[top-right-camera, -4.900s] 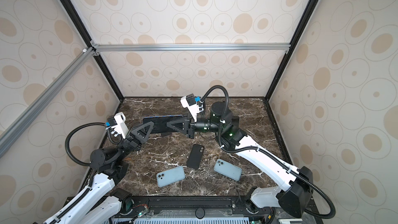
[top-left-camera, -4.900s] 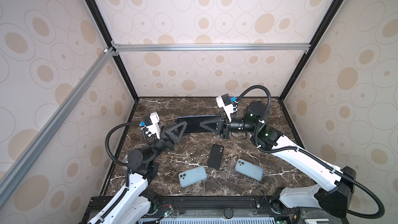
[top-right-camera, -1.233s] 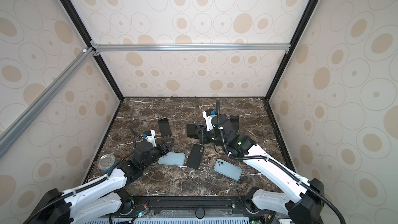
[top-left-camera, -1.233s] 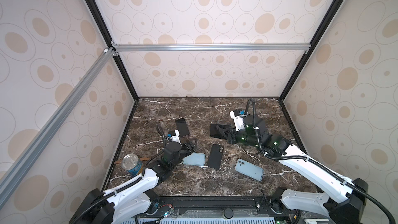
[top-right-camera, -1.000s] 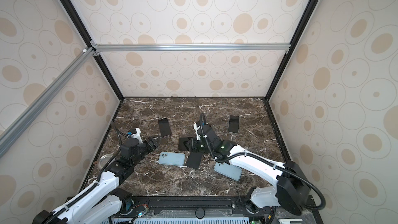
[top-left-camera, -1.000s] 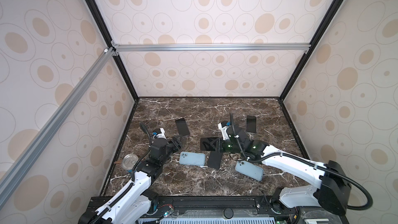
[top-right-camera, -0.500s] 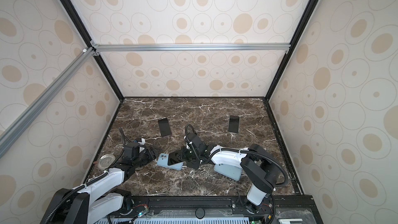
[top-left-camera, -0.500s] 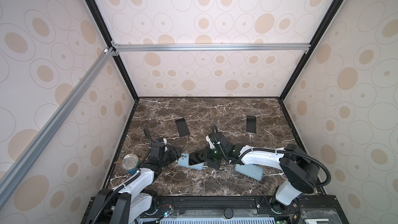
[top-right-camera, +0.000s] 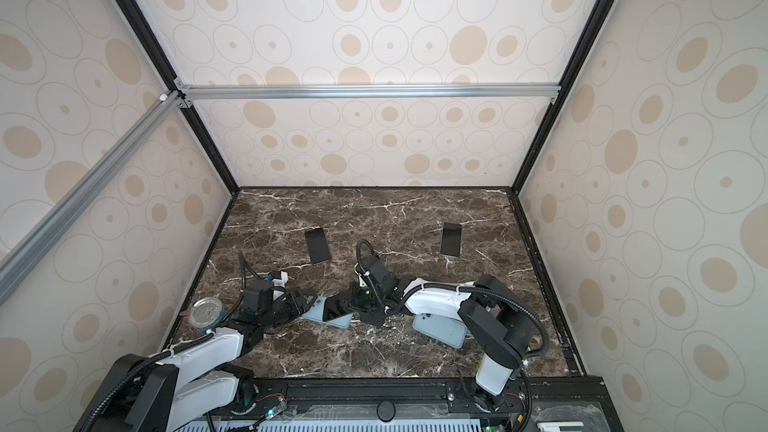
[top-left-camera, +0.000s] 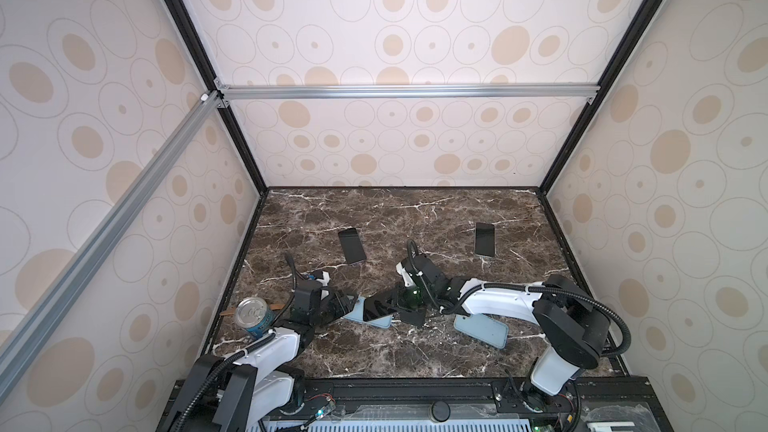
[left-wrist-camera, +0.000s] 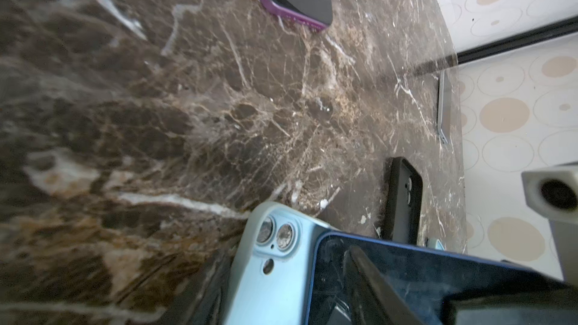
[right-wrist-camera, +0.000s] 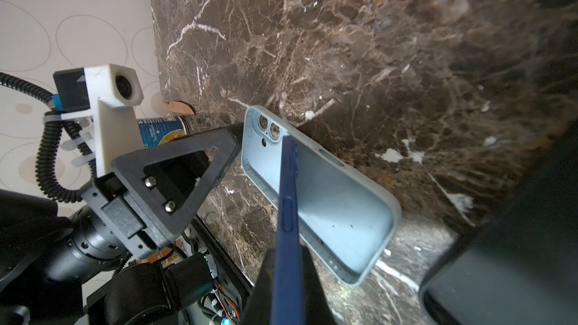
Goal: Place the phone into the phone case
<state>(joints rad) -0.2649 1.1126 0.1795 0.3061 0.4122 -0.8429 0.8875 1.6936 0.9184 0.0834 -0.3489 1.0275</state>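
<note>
Left arm [top-left-camera: 276, 340], right arm [top-left-camera: 498, 305]: white shells on the links, black joints, black shoulder housings at 7 and 5 o'clock in both top views. Black corrugated cable [right-wrist-camera: 47, 157] looped at each wrist, fastened with white zip ties [right-wrist-camera: 76, 143]. Wrist camera [right-wrist-camera: 120, 84]: white printed block on a white bracket, round dark lens, blue plug behind. Left gripper [top-left-camera: 351, 309]: dark grey; finger [right-wrist-camera: 175, 170] a hollow triangular frame with two silver screws [right-wrist-camera: 150, 181]. Green light [top-left-camera: 414, 292] on the right wrist.
</note>
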